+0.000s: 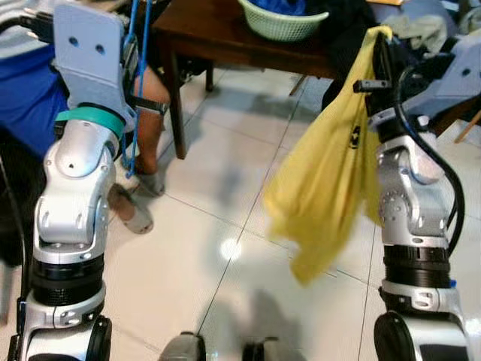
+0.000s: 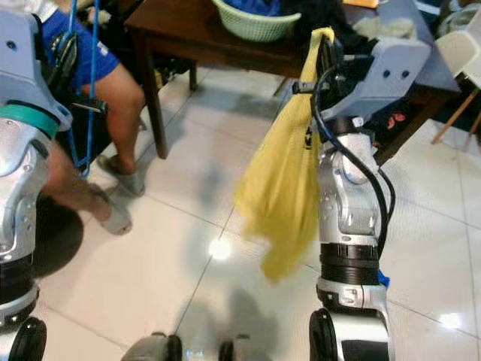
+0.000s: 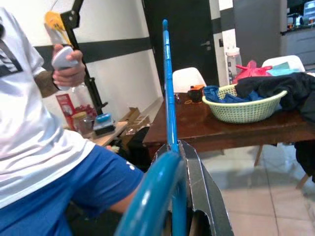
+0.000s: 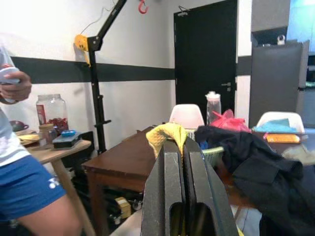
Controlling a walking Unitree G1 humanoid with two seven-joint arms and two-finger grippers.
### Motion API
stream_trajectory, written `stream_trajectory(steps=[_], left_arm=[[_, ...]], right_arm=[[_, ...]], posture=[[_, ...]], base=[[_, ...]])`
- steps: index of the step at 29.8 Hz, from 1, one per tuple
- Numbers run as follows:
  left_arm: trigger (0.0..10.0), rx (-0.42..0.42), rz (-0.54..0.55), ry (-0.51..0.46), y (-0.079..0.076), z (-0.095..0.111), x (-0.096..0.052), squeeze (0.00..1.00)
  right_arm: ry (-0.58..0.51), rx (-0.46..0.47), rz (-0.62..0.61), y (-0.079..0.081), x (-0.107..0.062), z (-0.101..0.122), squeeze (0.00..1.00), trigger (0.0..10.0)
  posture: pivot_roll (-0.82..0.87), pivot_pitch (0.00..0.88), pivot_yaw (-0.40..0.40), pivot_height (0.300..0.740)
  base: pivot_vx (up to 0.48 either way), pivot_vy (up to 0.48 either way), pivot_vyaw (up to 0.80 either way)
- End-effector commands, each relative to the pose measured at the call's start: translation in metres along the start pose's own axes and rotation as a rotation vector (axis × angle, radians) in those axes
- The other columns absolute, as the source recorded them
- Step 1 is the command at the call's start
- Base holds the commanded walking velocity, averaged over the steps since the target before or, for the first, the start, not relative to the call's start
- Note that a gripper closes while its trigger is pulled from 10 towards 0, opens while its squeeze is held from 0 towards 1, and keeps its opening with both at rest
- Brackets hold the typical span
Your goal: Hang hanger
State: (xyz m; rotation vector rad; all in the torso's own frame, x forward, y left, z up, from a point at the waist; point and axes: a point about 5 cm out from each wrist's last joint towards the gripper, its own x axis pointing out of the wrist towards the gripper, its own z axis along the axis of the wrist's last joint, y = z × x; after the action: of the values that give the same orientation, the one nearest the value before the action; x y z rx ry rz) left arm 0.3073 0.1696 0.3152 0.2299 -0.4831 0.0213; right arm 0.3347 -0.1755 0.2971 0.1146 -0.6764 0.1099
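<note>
blue hanger [image 3: 169, 93] hook cut off above, seated person [image 1: 30, 90] mostly hidden

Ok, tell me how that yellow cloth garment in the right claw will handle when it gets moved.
The yellow cloth garment hangs in loose folds from the right claw, so it is probably floppy and will likely swing when moved. It looks thin, so probably light. The claw is shut on a small bunch at the top, so a snag could perhaps pull it free.

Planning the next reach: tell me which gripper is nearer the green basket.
Right. The right gripper, shut on the yellow shirt, is raised well short of the green basket; the left gripper, holding the blue hanger, is farther off.
</note>
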Motion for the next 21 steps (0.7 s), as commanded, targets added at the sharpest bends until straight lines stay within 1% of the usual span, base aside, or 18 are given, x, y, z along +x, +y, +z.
stream_trajectory(steps=[1, 4, 6, 8, 10, 11, 13, 14, 16, 17, 19, 21], left_arm=[[10.0, -0.02, -0.03, 0.017, -0.008, -0.002, 0.0, 0.0], [10.0, -0.029, -0.035, 0.028, -0.009, -0.004, -0.001, 0.0], [10.0, -0.056, -0.034, 0.047, -0.011, -0.007, -0.001, 0.0], [10.0, -0.056, -0.034, 0.047, -0.011, -0.007, -0.001, 0.0], [10.0, -0.09, -0.038, 0.068, -0.013, -0.01, -0.001, 0.0], [10.0, -0.09, -0.038, 0.068, -0.013, -0.01, -0.001, 0.0], [10.0, -0.128, -0.06, 0.113, -0.019, -0.017, -0.003, 0.0], [10.0, -0.128, -0.06, 0.113, -0.019, -0.017, -0.003, 0.0], [10.0, -0.148, -0.086, 0.165, -0.026, -0.027, -0.008, 0.0], [10.0, -0.148, -0.086, 0.165, -0.026, -0.027, -0.008, 0.0], [10.0, -0.174, -0.096, 0.226, -0.03, -0.039, -0.013, 0.0], [10.0, -0.174, -0.096, 0.226, -0.03, -0.039, -0.013, 0.0]], right_arm=[[-0.018, -0.011, -0.02, -0.005, -0.001, 0.005, 0.0, 10.0], [-0.015, -0.013, -0.022, -0.006, -0.001, 0.004, 0.0, 10.0], [-0.009, -0.015, -0.027, -0.008, -0.001, 0.004, 0.0, 10.0], [-0.009, -0.015, -0.027, -0.008, -0.001, 0.004, 0.0, 10.0], [-0.006, -0.018, -0.03, -0.01, -0.001, 0.004, 0.0, 10.0], [-0.006, -0.018, -0.03, -0.01, -0.001, 0.004, 0.0, 10.0], [0.002, -0.024, -0.033, -0.012, -0.002, 0.002, 0.0, 10.0], [0.002, -0.024, -0.033, -0.012, -0.002, 0.002, 0.0, 10.0], [0.02, -0.035, -0.034, -0.013, -0.005, -0.002, 0.0, 10.0], [0.02, -0.035, -0.034, -0.013, -0.005, -0.002, 0.0, 10.0], [0.06, -0.053, -0.037, -0.017, -0.011, -0.012, 0.0, 10.0], [0.06, -0.053, -0.037, -0.017, -0.011, -0.012, 0.0, 10.0]], posture=[[0.04, 0.076, 0.013, 0.74], [0.04, 0.076, 0.013, 0.74], [0.03, 0.078, 0.012, 0.74], [0.03, 0.078, 0.012, 0.74], [0.03, 0.077, 0.014, 0.74], [0.03, 0.077, 0.014, 0.74], [0.03, 0.077, 0.016, 0.74], [0.03, 0.077, 0.016, 0.74], [0.02, 0.076, 0.016, 0.74], [0.02, 0.076, 0.016, 0.74], [0.02, 0.075, 0.015, 0.74], [0.02, 0.075, 0.015, 0.74]], base=[[0.0, 0.0, -0.66], [0.0, 0.0, -0.66], [0.0, 0.0, -0.8], [0.0, 0.0, -0.8], [0.0, 0.0, -0.8], [0.0, 0.0, -0.8], [0.0, 0.0, -0.8], [0.0, 0.0, -0.8], [0.0, 0.0, -0.8], [0.0, 0.0, -0.8], [0.0, 0.0, -0.8], [0.0, 0.0, -0.8]])
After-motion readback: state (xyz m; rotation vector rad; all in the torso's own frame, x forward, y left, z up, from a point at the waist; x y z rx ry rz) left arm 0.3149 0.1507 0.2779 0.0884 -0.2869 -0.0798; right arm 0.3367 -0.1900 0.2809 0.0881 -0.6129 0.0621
